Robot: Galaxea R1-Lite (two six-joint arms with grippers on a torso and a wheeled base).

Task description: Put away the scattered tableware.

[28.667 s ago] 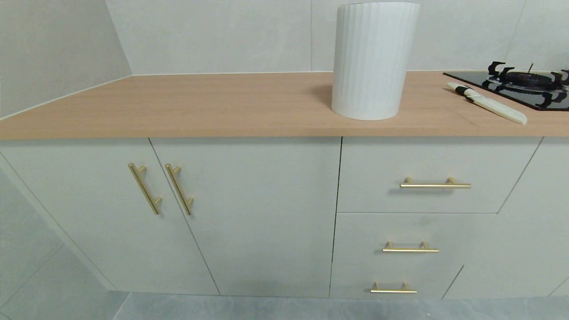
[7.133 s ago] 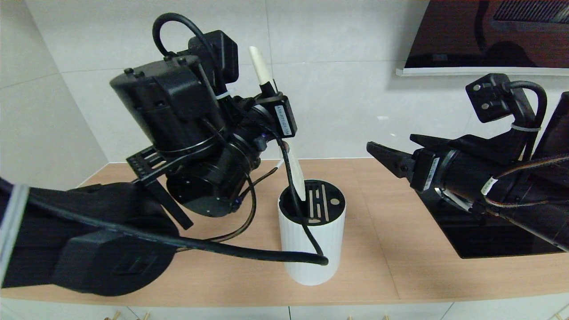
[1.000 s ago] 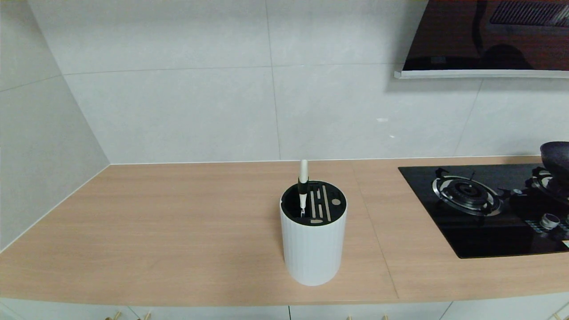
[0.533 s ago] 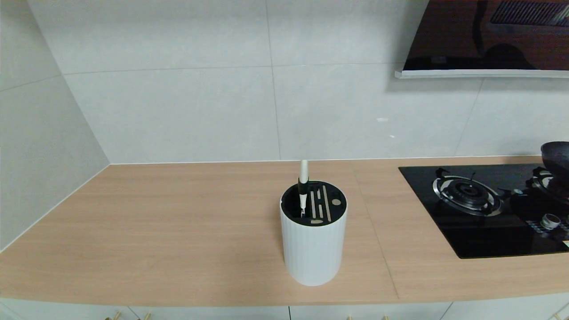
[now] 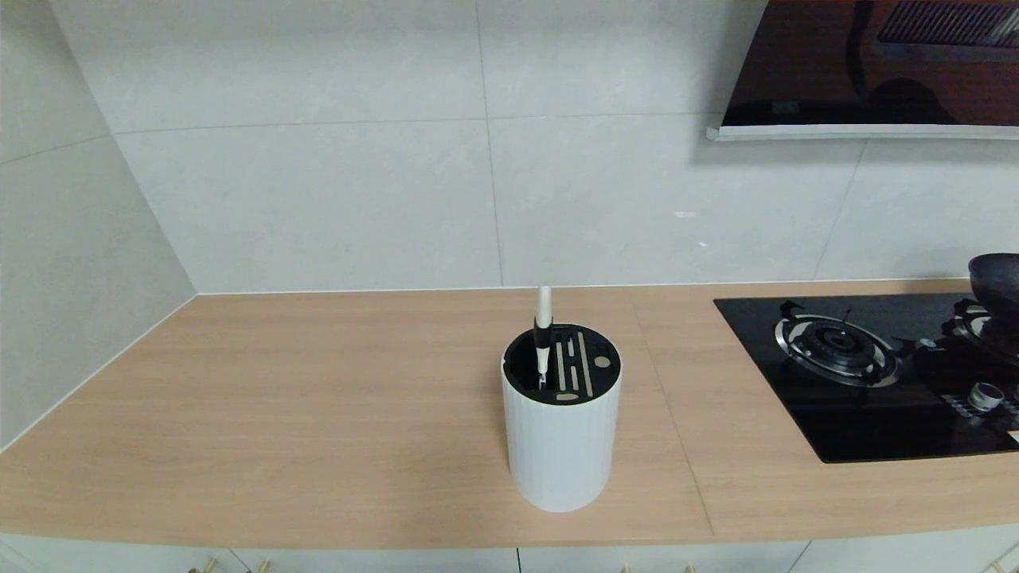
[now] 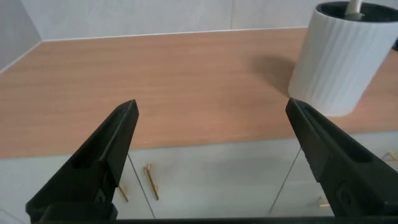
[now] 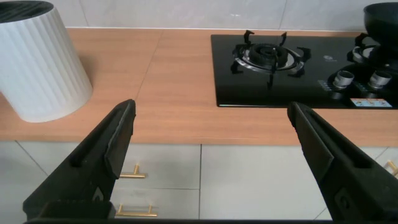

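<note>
Standing near the front edge of the wooden counter (image 5: 318, 414), the white ribbed holder (image 5: 562, 446) carries one knife (image 5: 543, 322). The blade is sunk in the left side of the holder's black slotted top, with the pale handle upright. Whether it sits in a slot or in the open well beside them cannot be told. A hob (image 5: 836, 414) takes the counter's right end, with a dark pot (image 5: 995, 282) at its far right.

At the left wrist, the left gripper (image 6: 211, 106) has its fingers spread wide, off the counter's front edge above the cabinet handles (image 6: 151, 182). The holder is beyond it.

At the right wrist, the right gripper (image 7: 211, 104) is likewise spread wide off the front edge, facing the counter between holder and hob.
</note>
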